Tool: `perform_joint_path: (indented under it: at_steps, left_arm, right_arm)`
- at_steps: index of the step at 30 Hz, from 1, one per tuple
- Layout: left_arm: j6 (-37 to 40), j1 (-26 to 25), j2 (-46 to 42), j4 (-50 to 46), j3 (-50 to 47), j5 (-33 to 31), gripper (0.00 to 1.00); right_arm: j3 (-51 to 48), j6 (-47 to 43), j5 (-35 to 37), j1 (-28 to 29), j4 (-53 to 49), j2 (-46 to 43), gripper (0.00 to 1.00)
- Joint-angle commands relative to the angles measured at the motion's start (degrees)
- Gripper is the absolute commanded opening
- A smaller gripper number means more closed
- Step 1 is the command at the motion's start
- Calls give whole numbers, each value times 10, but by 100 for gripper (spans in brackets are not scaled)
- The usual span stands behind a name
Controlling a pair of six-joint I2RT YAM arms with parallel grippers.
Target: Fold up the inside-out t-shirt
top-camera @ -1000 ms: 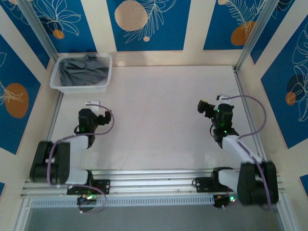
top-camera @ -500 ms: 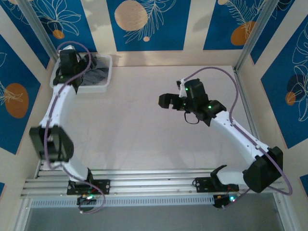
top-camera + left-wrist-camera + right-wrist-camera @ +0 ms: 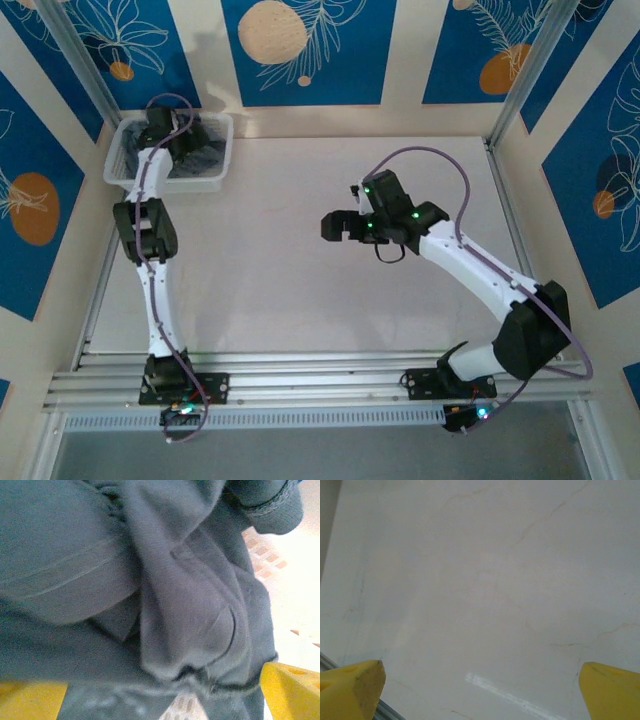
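The inside-out t-shirt (image 3: 200, 152) is a crumpled dark grey heap inside the white mesh basket (image 3: 215, 183) at the table's far left corner. My left arm stretches out to it, and the left gripper (image 3: 163, 138) is down in the basket over the heap. In the left wrist view the bunched shirt (image 3: 165, 580) lies close below the left gripper (image 3: 160, 700), whose yellow fingertips (image 3: 292, 690) stand wide apart, open, with folds of cloth between them. My right gripper (image 3: 330, 227) hovers over the middle of the table. It is open in the right wrist view (image 3: 480, 690), with bare table between its fingertips (image 3: 350, 687).
The pale marbled table (image 3: 300, 280) spreads between the basket and the arm bases. Metal frame posts (image 3: 515, 80) and patterned blue walls close in the left, back and right sides. A bit of basket mesh (image 3: 267, 560) shows beside the cloth.
Both arms have unfolded from near their bases. The left arm reached out to the basket and lowered into the shirt; the right gripper swung out over the table's middle and drifted slightly left.
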Motion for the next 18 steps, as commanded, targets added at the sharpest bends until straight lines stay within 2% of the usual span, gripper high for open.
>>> perform_joint_path:
  at_steps: [1,2,3,4,7,12,18]
  left_arm:
    - [-6,5,19,63,41,57,70]
    - [-3,6,15,71,41,71,39]
    - [0,6,10,74,41,84,13]
    - [-4,7,-2,71,41,100,0]
    - [-27,4,-64,56,41,152,0]
    - [-75,-11,-221,17,41,209,0]
    - [-17,-106,-397,-66,31,179,0]
  right_arm:
    - [36,-16,-12,15,-40,14,100]
    - [39,-15,-6,19,-42,17,100]
    - [43,-12,1,23,-44,18,100]
    - [43,-11,5,25,-42,17,100]
    - [43,-5,14,30,-35,12,100]
    - [36,2,27,31,-14,-8,100]
    - [-7,25,61,27,40,-52,100]
